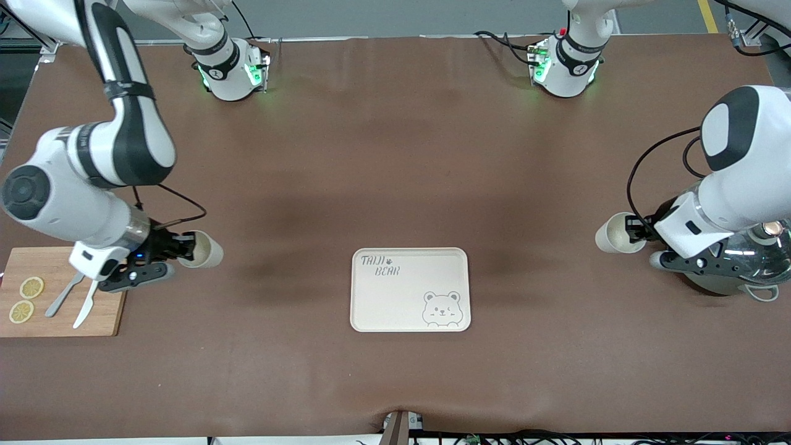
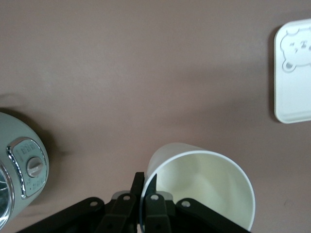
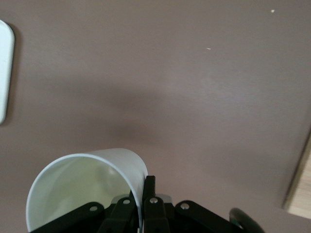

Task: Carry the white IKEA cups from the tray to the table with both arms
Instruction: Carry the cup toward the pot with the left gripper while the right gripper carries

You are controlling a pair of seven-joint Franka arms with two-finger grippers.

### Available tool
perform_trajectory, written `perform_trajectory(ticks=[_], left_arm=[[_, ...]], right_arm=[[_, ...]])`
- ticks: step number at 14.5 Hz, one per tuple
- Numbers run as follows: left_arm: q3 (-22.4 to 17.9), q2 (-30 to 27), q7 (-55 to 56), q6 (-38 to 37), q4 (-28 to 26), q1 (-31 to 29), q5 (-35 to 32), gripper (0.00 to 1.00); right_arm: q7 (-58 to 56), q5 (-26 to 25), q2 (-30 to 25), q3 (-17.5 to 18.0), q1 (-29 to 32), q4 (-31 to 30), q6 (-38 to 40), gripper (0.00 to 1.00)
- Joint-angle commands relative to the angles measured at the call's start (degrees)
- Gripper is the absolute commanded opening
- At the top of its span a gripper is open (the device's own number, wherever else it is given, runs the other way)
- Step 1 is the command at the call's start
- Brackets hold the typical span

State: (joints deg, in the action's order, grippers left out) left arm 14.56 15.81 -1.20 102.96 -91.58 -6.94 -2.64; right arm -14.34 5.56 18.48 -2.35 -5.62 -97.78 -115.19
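Each arm holds one white IKEA cup by its rim, one finger inside and one outside. My left gripper point(image 1: 635, 230) point(image 2: 145, 182) is shut on a cup point(image 1: 618, 233) point(image 2: 204, 187) that lies tilted on its side over the table at the left arm's end, beside the pot. At the right arm's end, my right gripper point(image 1: 184, 248) point(image 3: 144, 187) is shut on the other cup point(image 1: 204, 249) point(image 3: 80, 182), also tilted, beside the cutting board. A cream bear tray point(image 1: 401, 290) point(image 2: 294, 97) point(image 3: 4, 73) lies between them with nothing on it.
A grey-green pot with a glass lid point(image 1: 744, 266) point(image 2: 19, 179) stands under the left wrist. A wooden cutting board point(image 1: 62, 318) point(image 3: 300, 191) with two lemon slices point(image 1: 26, 299), a fork and a knife lies under the right wrist.
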Motion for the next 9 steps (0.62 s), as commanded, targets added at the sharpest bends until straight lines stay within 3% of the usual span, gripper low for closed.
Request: perform_trajectory(ticks=[1, 5, 9], left_arm=[[-1.6, -5.9, -3.9, 3.7, -8.0, -0.6, 3.3, 0.00], [-2.3, -9.2, -6.4, 11.0, -16.5, -0.6, 5.0, 0.00], [-2.3, -9.9, -7.7, 18.2, -23.0, -0.6, 5.0, 0.00]], right_arm=[[-7.1, 1.0, -0.6, 1.0, 3.5, -1.5, -0.4, 0.00], [-13.9, 1.0, 3.0, 1.0, 6.8, -2.2, -3.4, 0.00], [-14.5, 1.2, 3.6, 1.2, 6.6, -9.4, -15.2, 0.00]])
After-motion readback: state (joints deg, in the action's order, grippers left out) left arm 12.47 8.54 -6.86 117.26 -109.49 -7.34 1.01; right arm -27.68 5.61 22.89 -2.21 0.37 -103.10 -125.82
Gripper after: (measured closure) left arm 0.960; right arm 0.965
